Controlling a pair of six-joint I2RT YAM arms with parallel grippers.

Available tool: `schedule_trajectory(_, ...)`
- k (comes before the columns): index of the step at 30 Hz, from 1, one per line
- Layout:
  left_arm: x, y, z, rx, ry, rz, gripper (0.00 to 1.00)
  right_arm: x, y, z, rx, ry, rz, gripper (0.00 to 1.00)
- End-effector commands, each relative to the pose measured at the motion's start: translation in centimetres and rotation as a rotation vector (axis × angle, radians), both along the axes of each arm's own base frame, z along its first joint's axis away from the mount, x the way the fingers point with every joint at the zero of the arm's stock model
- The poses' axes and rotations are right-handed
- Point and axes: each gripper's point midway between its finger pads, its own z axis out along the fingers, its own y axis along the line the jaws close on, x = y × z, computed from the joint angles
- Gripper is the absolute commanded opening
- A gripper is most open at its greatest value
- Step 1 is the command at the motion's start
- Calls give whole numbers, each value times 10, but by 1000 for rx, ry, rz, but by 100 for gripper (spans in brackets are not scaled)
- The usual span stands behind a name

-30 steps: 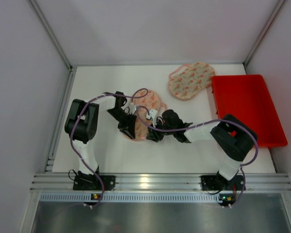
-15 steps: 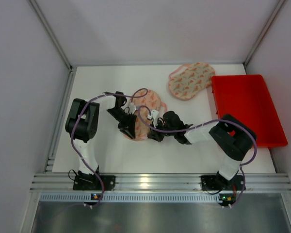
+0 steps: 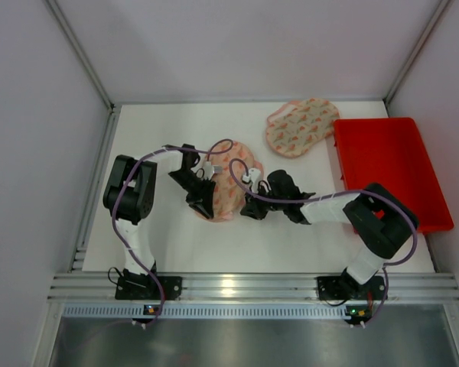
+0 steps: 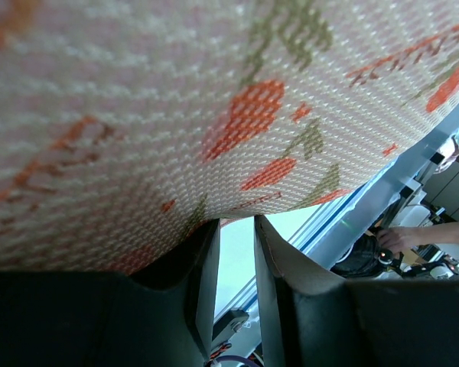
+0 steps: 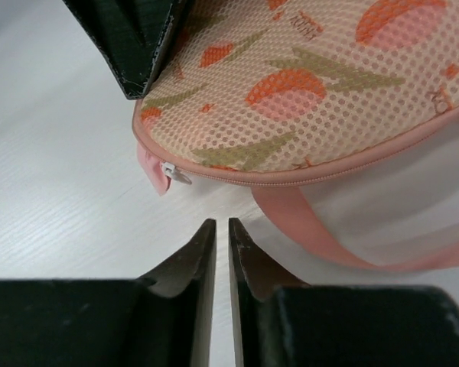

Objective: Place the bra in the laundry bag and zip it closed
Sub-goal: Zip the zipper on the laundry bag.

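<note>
The white table (image 3: 176,237) carries everything. The red bin (image 3: 390,172) sits at its right side. The laundry bag (image 3: 228,183), mesh w/ orange print, lies in the ctr of the table btw the 2 grippers. A 2nd printed pouch (image 3: 300,126) lies further back, just beside the bin's left wall. The bra itself I cannot see in any view, so I cannot tell where it is.

The left gripper (image 4: 237,222) is at the bag's left edge, its jaws narrow w/ the mesh caught at their tips. The right gripper (image 5: 222,223) is low over the table at the bag's near-right edge. Its jaws are pressed together on nothing, apart from the bag. A pink strap (image 5: 306,222) curves under the bag's rim. The zipper pull (image 5: 176,174) sits at the zip's end, just ahead of the right fingertips and untouched.
</note>
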Motion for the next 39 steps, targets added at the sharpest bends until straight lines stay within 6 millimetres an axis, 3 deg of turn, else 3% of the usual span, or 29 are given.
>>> schedule_trajectory(1,12,0,-8,7,-38,-2,30,-4,2,25,35,-16,43,15)
schedule_trajectory(3,10,0,-8,-1,-34,-3,30,8,0,41,-5,-70,43,26)
schedule_trajectory(4,9,-1,-7,-5,-32,-1,30,4,-19,25,-108,15,25,32)
schedule_trajectory(5,9,0,-8,-8,-24,5,30,15,-18,42,-115,-34,43,32)
schedule_trajectory(7,7,0,-8,-25,7,33,30,17,-42,43,-170,36,31,40)
schedule_trajectory(8,8,0,-8,-33,21,47,30,22,-43,55,-146,42,15,41)
schedule_trajectory(11,17,4,-7,-75,52,106,30,33,-48,112,5,-77,-68,61)
schedule_trajectory(13,19,3,-3,-106,54,116,30,36,-48,138,97,-163,-120,94)
schedule_trajectory(14,20,3,-2,-116,51,116,30,32,-49,155,168,-180,-148,99)
schedule_trajectory(18,17,2,-5,-140,61,105,30,30,-37,178,241,-99,-143,99)
schedule_trajectory(19,17,1,-6,-147,66,103,30,24,-24,175,274,10,-100,93)
schedule_trajectory(20,17,0,-7,-151,70,104,30,19,-17,171,300,101,-72,93)
schedule_trajectory(22,17,-1,-8,-163,84,107,29,15,-10,159,360,287,-68,83)
schedule_trajectory(23,17,-2,-7,-172,87,110,29,2,-10,131,378,504,-124,75)
schedule_trajectory(24,16,-2,-8,-171,90,111,29,6,-5,136,454,492,-118,63)
schedule_trajectory(26,15,-1,-8,-171,92,112,29,-1,-8,104,460,672,-207,59)
schedule_trajectory(27,14,0,-8,-171,92,112,29,3,-5,108,504,655,-198,59)
schedule_trajectory(32,10,5,-11,-176,117,130,29,6,-11,86,526,604,-264,55)
schedule_trajectory(36,10,5,-15,-177,128,131,29,6,-5,68,497,555,-227,69)
schedule_trajectory(39,9,5,-16,-176,131,129,29,16,5,69,493,537,-198,72)
